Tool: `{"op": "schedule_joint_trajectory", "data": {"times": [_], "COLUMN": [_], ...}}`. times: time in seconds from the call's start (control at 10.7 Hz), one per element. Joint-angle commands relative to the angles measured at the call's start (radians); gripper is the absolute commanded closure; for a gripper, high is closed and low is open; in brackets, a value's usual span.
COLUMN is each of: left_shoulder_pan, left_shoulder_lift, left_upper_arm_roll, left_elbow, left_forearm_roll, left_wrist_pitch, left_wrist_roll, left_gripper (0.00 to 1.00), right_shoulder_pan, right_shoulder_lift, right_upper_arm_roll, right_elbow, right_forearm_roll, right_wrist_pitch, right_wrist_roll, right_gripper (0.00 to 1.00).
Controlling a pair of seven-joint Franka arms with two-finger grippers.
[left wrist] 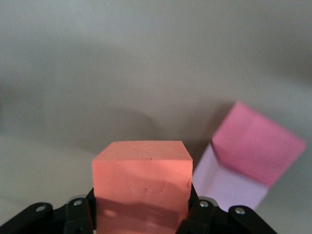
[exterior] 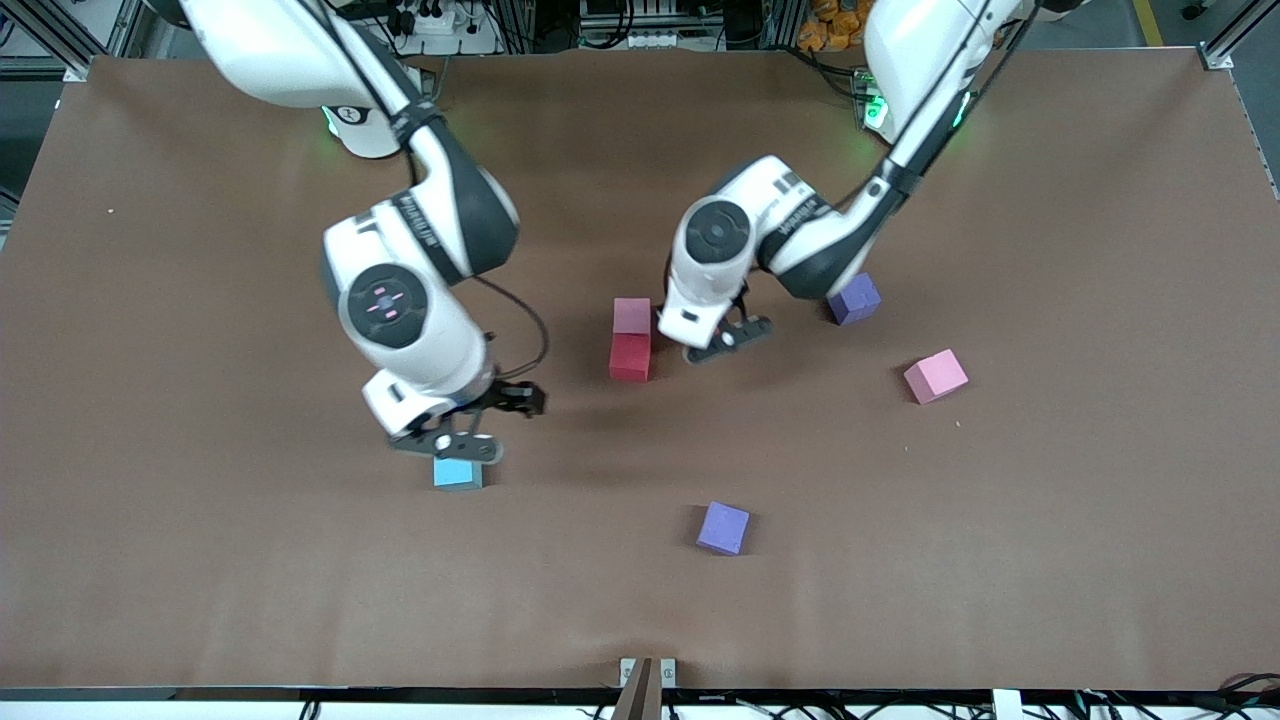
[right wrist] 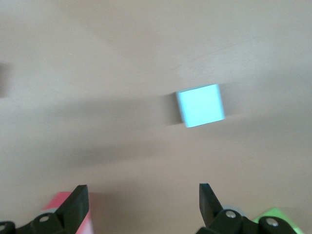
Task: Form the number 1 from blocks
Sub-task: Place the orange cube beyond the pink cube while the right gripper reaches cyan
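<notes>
Claws: left claw [left wrist: 141, 222] grips orange block [left wrist: 142, 183]; right claw [right wrist: 144, 204] spread above blue block [right wrist: 200, 105].

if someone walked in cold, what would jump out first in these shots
The left tool, up beside the short pink-and-red column, is shut on an orange block. That column is a light pink block touching a red block just nearer the front camera, mid-table. The right tool hangs open over a light blue block toward the right arm's end of the table.
</notes>
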Motion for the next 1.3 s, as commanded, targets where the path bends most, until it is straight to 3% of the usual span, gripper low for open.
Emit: {"op": "schedule_joint_trajectory", "data": {"times": [0.0,0.37,0.65,1.21], "left_shoulder_pan": [-0.070,-0.173,-0.190,-0.225], "left_shoulder_lift": [-0.042,-0.026,0.003,0.069], "left_upper_arm_roll": [-0.012,-0.015,-0.015,-0.015], "left_elbow": [-0.055,-0.046,-0.042,-0.044], "left_forearm_roll": [0.008,0.007,0.110,0.192], "left_wrist_pitch": [-0.009,0.000,0.072,0.148], "left_wrist_roll": [-0.048,-0.075,-0.060,-0.054], "left_gripper": [1.00,1.00,1.00,1.00], "right_shoulder_pan": [-0.051,-0.087,-0.134,-0.248], "right_shoulder_lift": [-0.035,-0.043,-0.058,-0.092], "right_upper_arm_roll": [0.011,0.011,0.011,0.015], "right_elbow": [-0.020,-0.021,-0.020,-0.018], "right_forearm_roll": [-0.015,-0.014,-0.009,0.000], "right_wrist_pitch": [-0.025,-0.069,-0.071,-0.124], "right_wrist_roll": [-0.130,-0.183,-0.286,-0.517], "right_gripper": [0.00,0.00,0.00,0.00]}}
